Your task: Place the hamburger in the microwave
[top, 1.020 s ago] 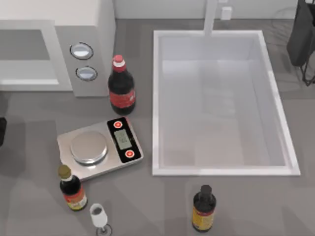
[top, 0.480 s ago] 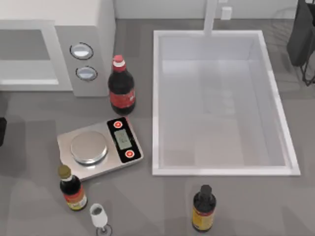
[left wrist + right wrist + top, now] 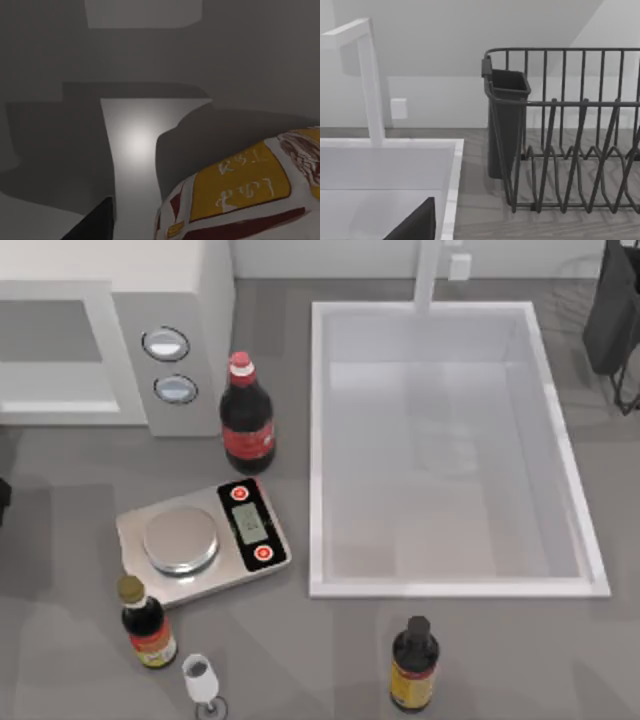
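Observation:
The hamburger (image 3: 240,195), in a white wrapper with yellow and dark red patches, sits close in front of the left wrist camera, against grey surfaces with a lit patch. I cannot tell whether it is held. The microwave (image 3: 140,410), white with a grey panel and two round silver dials, stands at the table's back left. My left arm (image 3: 2,502) shows as a dark sliver at the left edge, in front of the microwave. My right arm (image 3: 612,310) is out of the top view.
A red-capped cola bottle (image 3: 246,420) stands beside the microwave. The silver scale (image 3: 200,540), a sauce bottle (image 3: 147,625) and a small glass (image 3: 203,682) stand in front. Another dark bottle (image 3: 414,668) is before the white sink (image 3: 440,588). A dish rack (image 3: 570,150) stands beside the sink.
The dark sliver of my left arm at the left edge has shrunk slightly toward the edge. Everything else on the table is where it was.

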Robot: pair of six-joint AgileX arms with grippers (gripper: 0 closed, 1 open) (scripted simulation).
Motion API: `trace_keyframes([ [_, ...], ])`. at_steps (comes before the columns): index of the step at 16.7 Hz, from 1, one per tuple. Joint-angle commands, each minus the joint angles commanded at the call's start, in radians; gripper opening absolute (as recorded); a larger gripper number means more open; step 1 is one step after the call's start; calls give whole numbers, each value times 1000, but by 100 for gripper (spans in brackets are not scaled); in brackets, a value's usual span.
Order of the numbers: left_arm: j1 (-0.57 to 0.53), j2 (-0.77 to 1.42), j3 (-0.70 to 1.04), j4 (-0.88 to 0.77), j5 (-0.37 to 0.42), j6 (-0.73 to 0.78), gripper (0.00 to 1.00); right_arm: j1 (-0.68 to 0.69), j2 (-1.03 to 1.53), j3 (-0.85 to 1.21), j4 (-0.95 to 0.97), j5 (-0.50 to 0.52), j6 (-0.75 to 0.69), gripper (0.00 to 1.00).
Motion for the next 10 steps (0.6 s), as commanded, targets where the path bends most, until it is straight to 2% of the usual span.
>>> trace_keyframes([
  [5, 0, 0, 0, 0, 0, 0, 0, 0, 0, 0, 0, 0, 0, 100],
  [6, -56, -74, -9, -56, -2, 2, 0, 0, 0, 0, 0, 0, 0, 100],
  [10, -23, -98, -12, -106, -7, -5, 0, 0, 0, 0, 0, 0, 0, 100],
])
